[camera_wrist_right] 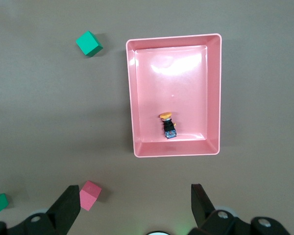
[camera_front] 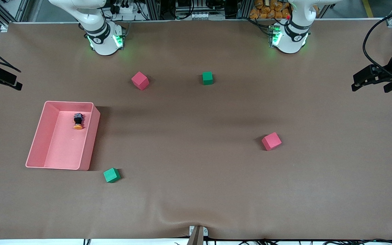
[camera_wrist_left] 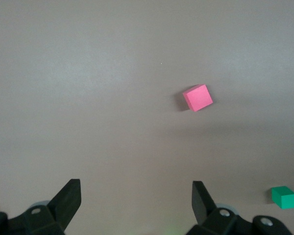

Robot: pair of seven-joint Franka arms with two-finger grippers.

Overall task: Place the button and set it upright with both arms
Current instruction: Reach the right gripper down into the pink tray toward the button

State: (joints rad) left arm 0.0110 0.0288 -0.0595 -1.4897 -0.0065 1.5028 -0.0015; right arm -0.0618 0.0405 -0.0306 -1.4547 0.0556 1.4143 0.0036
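While both claws hang released and empty, your button [camera_front: 78,121] lies on its side in the pink tray [camera_front: 39,136] at the right arm's end of the desk, cap toward the front camera. Right claw [camera_wrist_right: 134,205] is over the desk beside that tray; left claw [camera_wrist_left: 136,201] waits well apart.

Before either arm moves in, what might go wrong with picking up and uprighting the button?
The button lies on its side in the pink tray, close to an end wall, so the open right gripper above may clip that wall. It is tiny and may slip. The open left gripper waits over bare table.
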